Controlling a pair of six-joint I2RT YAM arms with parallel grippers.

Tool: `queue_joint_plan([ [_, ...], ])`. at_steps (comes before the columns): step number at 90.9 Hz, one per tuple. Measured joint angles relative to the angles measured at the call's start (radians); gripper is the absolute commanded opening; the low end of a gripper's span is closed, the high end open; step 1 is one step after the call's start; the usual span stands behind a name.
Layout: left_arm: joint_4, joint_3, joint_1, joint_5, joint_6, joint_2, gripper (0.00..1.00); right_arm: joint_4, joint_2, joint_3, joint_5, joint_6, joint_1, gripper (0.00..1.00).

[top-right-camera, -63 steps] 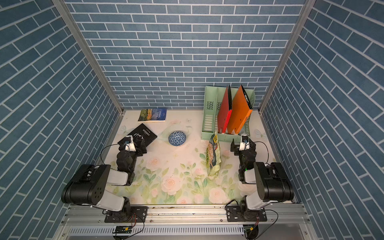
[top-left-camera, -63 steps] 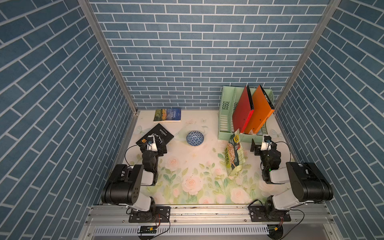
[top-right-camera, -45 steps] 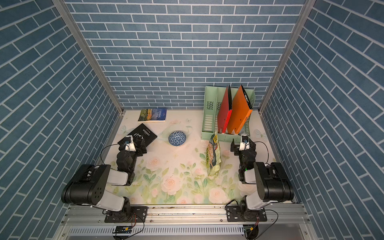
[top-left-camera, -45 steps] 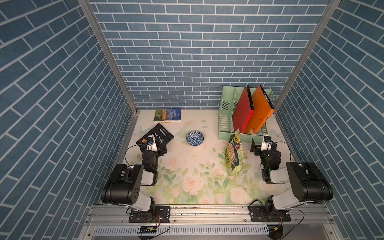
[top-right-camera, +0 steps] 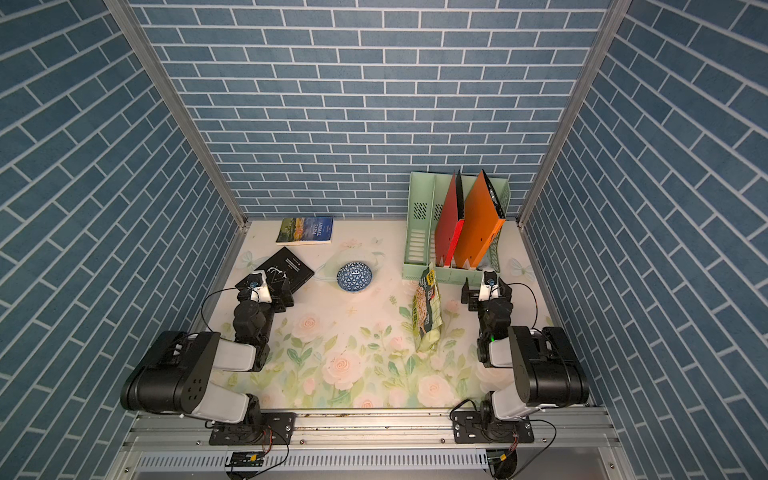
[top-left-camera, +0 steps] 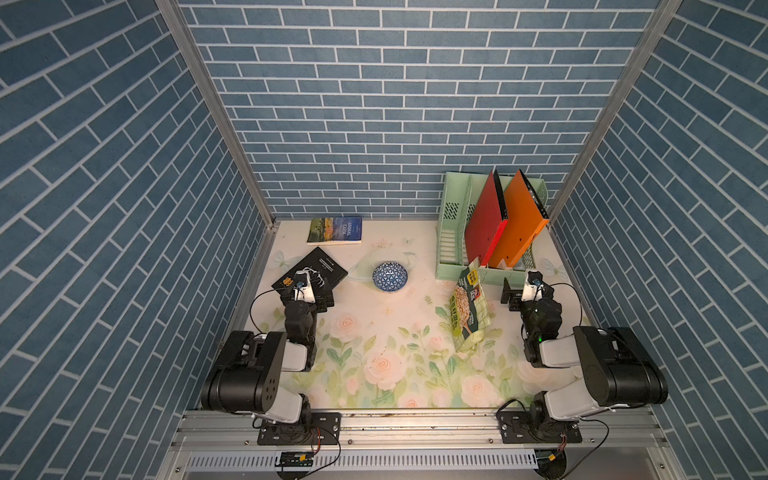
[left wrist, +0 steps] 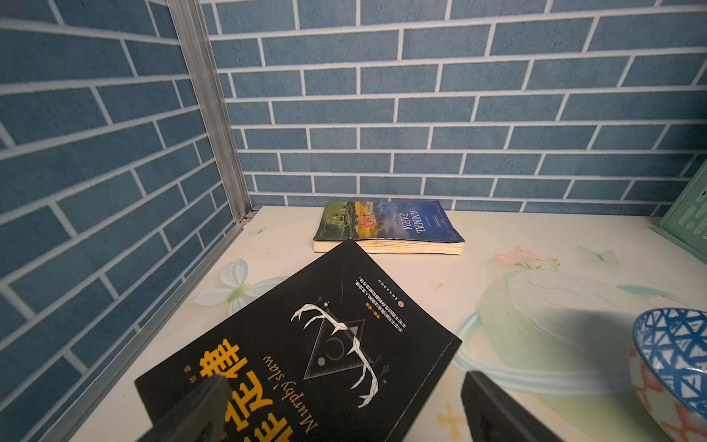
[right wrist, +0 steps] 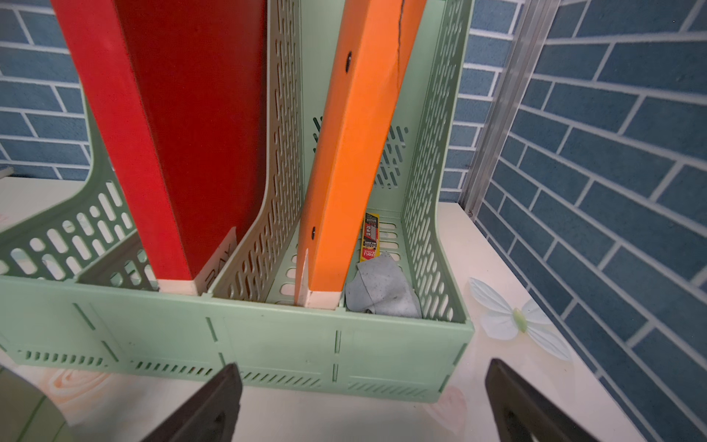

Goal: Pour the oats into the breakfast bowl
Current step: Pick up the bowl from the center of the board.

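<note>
Checked this against the frames from a moment ago and nothing has budged, neither the arms nor the stuff.

The flowery tabletop (top-left-camera: pixel 374 332) has the same layout. The green file rack (top-left-camera: pixel 451 232) sits in the far corner on the right arm's side, with the red folder (top-left-camera: pixel 486 224) and the orange folder (top-left-camera: pixel 517 224) leaning in its slots.

The bag of oats (top-left-camera: pixel 468 309) stands upright just in front of the rack, with its top tipped a little toward it. It's near my right arm and nothing is touching it.

The black book (top-left-camera: pixel 322 266) lies flat and skewed on the left arm's side. The blue book (top-left-camera: pixel 335 230) is flat against the back wall behind it.

The bowl (top-left-camera: pixel 390 277) sits on the tabletop just beside the black book, well apart from the bag. Its triangle pattern shows inside in both top views.

The left claw (left wrist: pixel 342 386) hangs over the near corner of the black book, with its fingers spread wide and nothing between them. The right claw (right wrist: pixel 361 367) is spread wide too, also with nothing in it. It faces the front wall of the rack, with the bag off to its side.

The smallest bits are a crumpled grey scrap (right wrist: pixel 382 291) and a little yellow packet (right wrist: pixel 370 237) in the rack's end slot next to the orange folder.
</note>
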Motion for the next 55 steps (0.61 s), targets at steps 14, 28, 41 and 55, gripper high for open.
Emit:
queue_joint_plan([
  [14, -0.338, 0.168, -0.040, -0.095, -0.092, -0.242, 1.00, -0.390, -0.212, 0.159, 0.092, 0.117, 0.005, 1.00],
  [28, -0.498, 0.292, -0.033, -0.160, -0.309, -0.343, 1.00, -0.700, -0.380, 0.285, 0.131, 0.280, 0.002, 1.00],
  [41, -0.602, 0.283, -0.013, -0.086, -0.437, -0.297, 1.00, -0.938, -0.480, 0.285, 0.148, 0.423, -0.002, 1.00],
  [55, -0.739, 0.395, -0.037, 0.026, -0.534, -0.158, 1.00, -1.091, -0.581, 0.278, 0.158, 0.515, -0.005, 1.00],
])
